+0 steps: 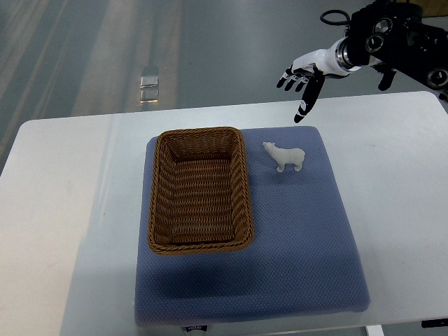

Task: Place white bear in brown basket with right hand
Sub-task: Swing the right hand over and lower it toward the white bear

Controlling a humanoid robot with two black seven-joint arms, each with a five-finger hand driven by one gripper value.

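Observation:
A small white bear (285, 157) stands upright on the blue mat (294, 238), just right of the brown wicker basket (157, 203), which holds nothing. My right hand (299, 82) hovers above the table's far edge, up and slightly right of the bear, with its white-and-black fingers spread and holding nothing. A clear gap separates it from the bear. Its arm enters from the upper right corner. The left arm does not show.
The mat lies on a white table (63, 210). A small shiny object (148, 85) sits on the floor beyond the table's far edge. Bare mat stretches in front of the bear and basket.

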